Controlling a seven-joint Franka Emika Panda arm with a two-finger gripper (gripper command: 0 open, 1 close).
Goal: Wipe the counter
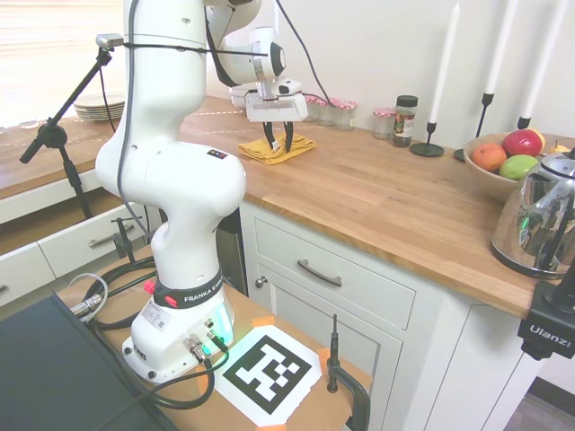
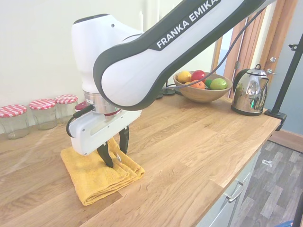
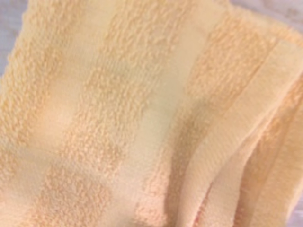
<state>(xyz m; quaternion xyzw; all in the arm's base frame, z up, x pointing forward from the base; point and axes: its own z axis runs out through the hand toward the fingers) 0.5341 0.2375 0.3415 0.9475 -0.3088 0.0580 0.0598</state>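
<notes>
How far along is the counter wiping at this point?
Done: a folded yellow towel lies flat on the counter. In hand: the hand stands open over the towel, fingertips at its surface, gripping nothing. Left: most of the wiping, it seems; the long stretch toward the fruit bowl shows no sign either way.

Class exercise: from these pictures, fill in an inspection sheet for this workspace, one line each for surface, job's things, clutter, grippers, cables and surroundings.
Surface: wooden counter, no spills visible.
Job's things: folded yellow towel lying flat on the counter.
Clutter: red-lidded jars, spice jar, candlesticks, fruit bowl, kettle, all apart from the towel.
Grippers: gripper open, fingertips on the towel.
Cables: black cable along the arm; none on the counter.
Surroundings: white cabinets below, plates at the far end, wall behind.
</notes>
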